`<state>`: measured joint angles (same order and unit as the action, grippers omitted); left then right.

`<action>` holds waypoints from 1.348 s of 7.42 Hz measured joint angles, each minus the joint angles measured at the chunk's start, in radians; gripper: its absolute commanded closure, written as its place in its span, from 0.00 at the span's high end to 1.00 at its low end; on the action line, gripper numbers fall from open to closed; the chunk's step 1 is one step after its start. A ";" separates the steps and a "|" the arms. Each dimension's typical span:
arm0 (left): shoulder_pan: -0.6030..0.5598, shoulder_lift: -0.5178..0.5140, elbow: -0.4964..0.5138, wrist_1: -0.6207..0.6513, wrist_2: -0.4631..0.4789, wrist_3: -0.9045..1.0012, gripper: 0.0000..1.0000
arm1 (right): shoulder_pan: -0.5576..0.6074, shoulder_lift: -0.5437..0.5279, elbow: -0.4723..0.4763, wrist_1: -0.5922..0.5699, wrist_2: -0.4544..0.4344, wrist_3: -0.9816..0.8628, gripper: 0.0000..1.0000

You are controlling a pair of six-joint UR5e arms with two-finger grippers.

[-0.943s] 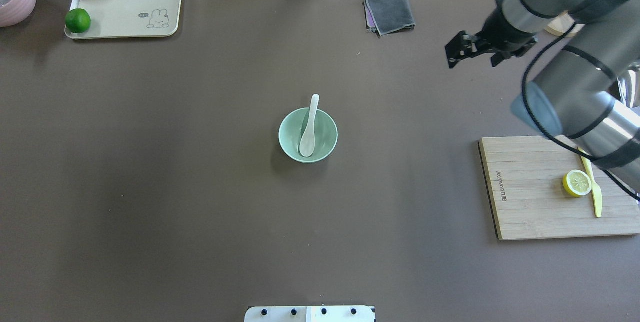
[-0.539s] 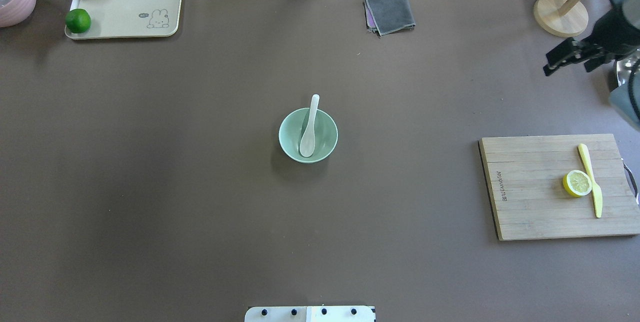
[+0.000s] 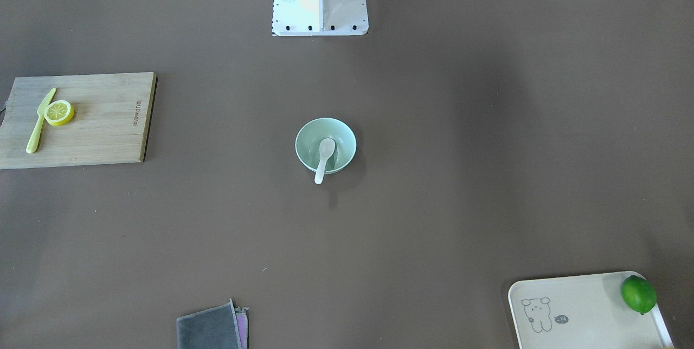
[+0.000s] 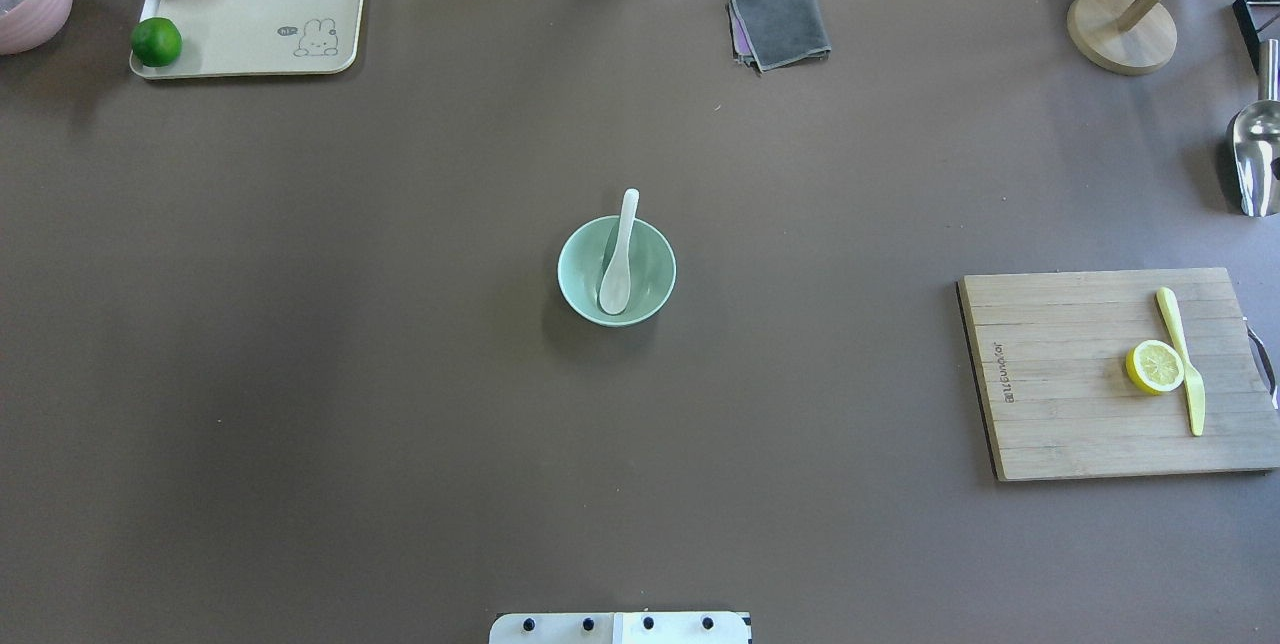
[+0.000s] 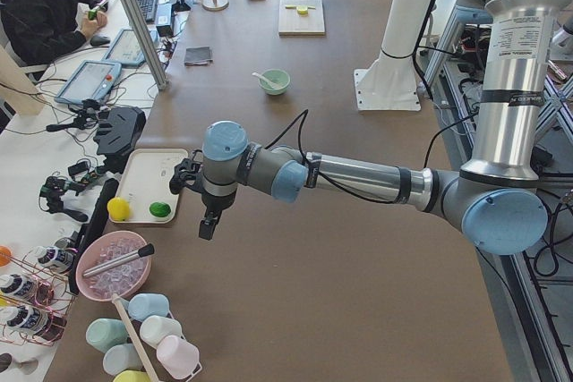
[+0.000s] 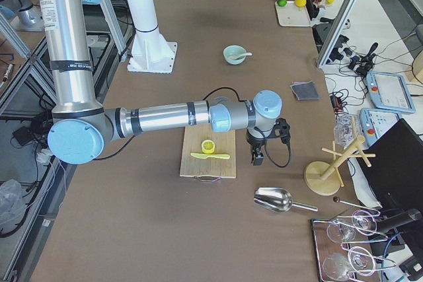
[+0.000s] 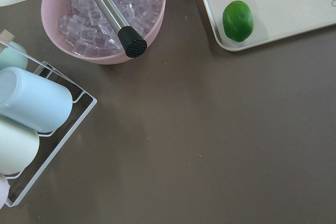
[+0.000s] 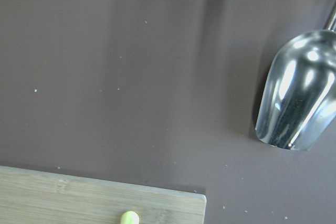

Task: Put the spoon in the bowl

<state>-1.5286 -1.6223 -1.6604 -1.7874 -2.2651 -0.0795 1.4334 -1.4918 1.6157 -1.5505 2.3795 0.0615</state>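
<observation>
The white spoon (image 4: 618, 264) lies in the mint-green bowl (image 4: 572, 274) at the table's middle, scoop inside and handle over the far rim. Both also show in the front view, spoon (image 3: 325, 156) and bowl (image 3: 303, 143). My left gripper (image 5: 208, 224) hangs over the table's left end near the tray, far from the bowl. My right gripper (image 6: 255, 157) hangs beside the cutting board at the right end. Both show only in the side views, so I cannot tell whether they are open or shut. No fingers show in either wrist view.
A cutting board (image 4: 1060, 404) with a lemon half (image 4: 1155, 367) and a yellow knife (image 4: 1183, 364) lies at the right. A metal scoop (image 4: 1255, 149), wooden stand (image 4: 1120, 24), grey cloth (image 4: 780, 24), tray (image 4: 270, 4) with a lime (image 4: 156, 42), and pink ice bowl (image 7: 105, 30) sit along the edges.
My right arm has swung away to the right and left the overhead view. The spoon and the bowl have not moved.
</observation>
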 measured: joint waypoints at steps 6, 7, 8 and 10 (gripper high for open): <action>-0.066 0.067 0.002 0.030 -0.065 0.003 0.98 | 0.065 -0.049 -0.001 0.001 0.020 -0.020 1.00; -0.066 0.071 0.002 0.029 -0.068 0.002 0.98 | 0.067 -0.049 -0.002 0.001 0.021 -0.020 1.00; -0.066 0.073 0.003 0.029 -0.068 0.001 0.98 | 0.068 -0.050 -0.002 0.001 0.021 -0.019 1.00; -0.065 0.073 0.004 0.028 -0.067 0.001 0.98 | 0.068 -0.048 -0.001 0.001 0.018 -0.015 1.00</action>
<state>-1.5939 -1.5493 -1.6562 -1.7593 -2.3319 -0.0782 1.5017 -1.5399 1.6151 -1.5493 2.3980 0.0468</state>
